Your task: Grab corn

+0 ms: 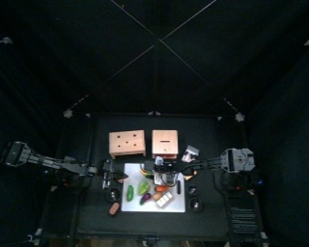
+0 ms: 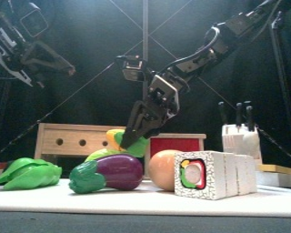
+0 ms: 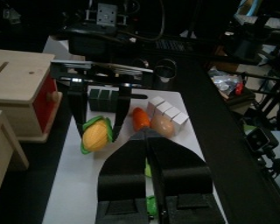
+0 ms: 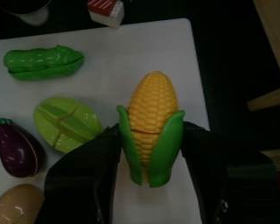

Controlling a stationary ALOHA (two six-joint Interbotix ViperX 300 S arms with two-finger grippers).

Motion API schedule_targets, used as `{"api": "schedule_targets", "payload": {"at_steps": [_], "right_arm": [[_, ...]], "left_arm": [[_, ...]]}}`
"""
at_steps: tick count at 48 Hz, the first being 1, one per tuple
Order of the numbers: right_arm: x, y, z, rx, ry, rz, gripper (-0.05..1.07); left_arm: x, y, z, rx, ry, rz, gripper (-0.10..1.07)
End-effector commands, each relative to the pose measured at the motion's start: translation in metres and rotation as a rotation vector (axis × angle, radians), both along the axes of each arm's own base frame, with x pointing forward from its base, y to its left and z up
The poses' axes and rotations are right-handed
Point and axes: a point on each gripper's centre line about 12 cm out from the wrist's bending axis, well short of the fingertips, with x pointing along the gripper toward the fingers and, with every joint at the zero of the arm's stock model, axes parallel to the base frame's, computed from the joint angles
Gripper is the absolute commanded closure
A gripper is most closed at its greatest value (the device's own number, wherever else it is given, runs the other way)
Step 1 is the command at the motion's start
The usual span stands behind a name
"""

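Yellow corn point(image 4: 153, 118) sits between right end effector point(image 4: 149, 156) jaws, open, husk base hidden. Left end effector point(image 3: 149, 166) nearly closed, empty, cut off at frame bottom.

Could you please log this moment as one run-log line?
task: grab corn | right gripper: open around corn | left gripper: idle | corn: on mat

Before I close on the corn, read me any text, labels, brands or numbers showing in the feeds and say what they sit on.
No readable text in any view.
The corn between the right gripper jaws carries no label.
The white carton with a red top shows no legible marking.
The wooden box has round holes only, no print.
Background room clutter in the left wrist view is too blurred to read.
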Motion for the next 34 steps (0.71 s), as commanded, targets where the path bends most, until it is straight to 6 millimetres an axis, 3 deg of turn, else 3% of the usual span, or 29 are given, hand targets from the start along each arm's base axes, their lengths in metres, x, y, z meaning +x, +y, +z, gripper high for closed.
{"api": "schedule_targets", "payload": {"at_steps": [1,34], "right_arm": [[0.001,-0.001,0.027,-0.006,-0.069,-0.001,0.42],[0.003,-0.002,0.038,-0.027,-0.095,0.011,0.42]], "left_arm": [[0.002,0.001,0.004,-0.004,-0.015,0.007,0.66],[0.002,0.001,0.004,-0.022,-0.016,0.014,0.66]]}}
